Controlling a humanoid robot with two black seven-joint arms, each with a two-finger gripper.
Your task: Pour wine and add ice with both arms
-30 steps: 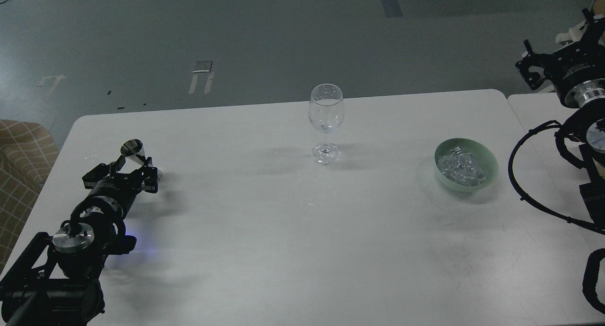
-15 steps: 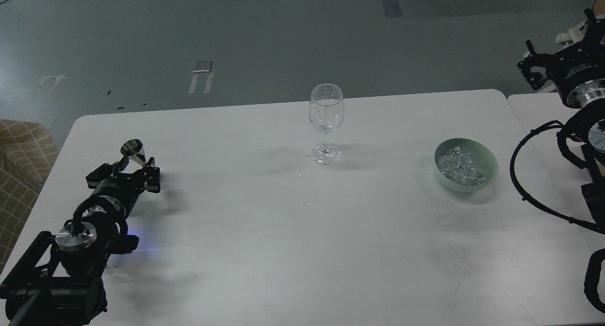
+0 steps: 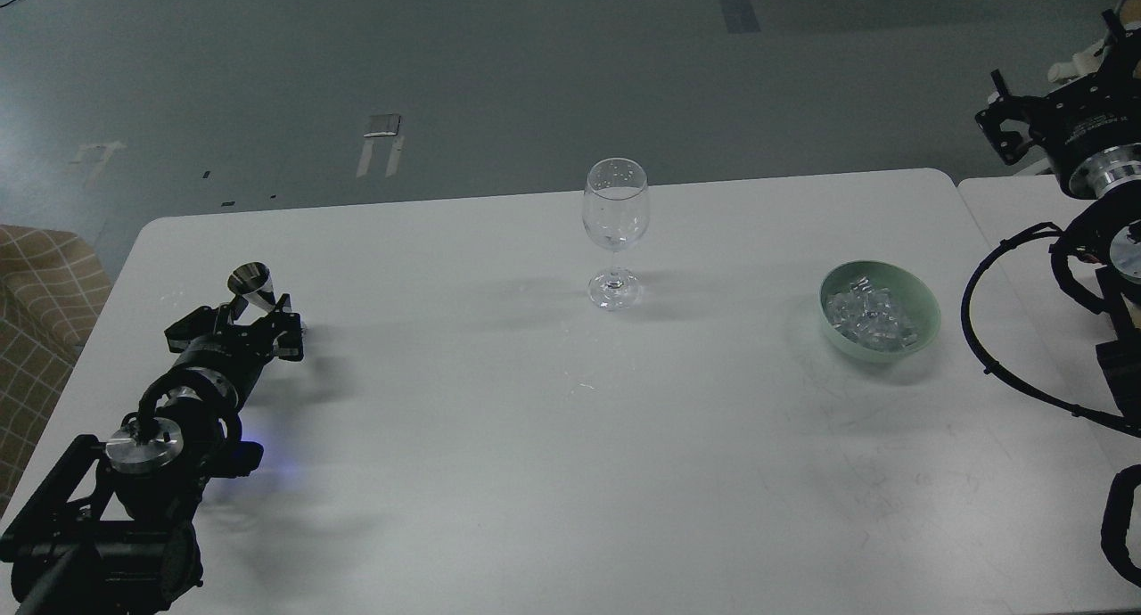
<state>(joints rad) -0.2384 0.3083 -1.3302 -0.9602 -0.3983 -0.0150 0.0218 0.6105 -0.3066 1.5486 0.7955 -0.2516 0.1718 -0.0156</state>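
Shiny conical metal jigger (image 3: 250, 285) is seen at the left gripper (image 3: 245, 316) (grip unclear); the right gripper (image 3: 1012, 129) is indistinct, glassy ice cubes (image 3: 869, 316) well apart.

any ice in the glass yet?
No. The glass looks empty, and the ice sits heaped in the green bowl to its right.

Table (image 3: 499, 437) matt white, faintly scuffed. Glass (image 3: 615, 214) clear, glossy. Cone (image 3: 252, 285) shiny metal. Bowl (image 3: 923, 307) pale green, smooth. Ice (image 3: 869, 316) glassy. Arms (image 3: 151, 455) black, polished silver rings.
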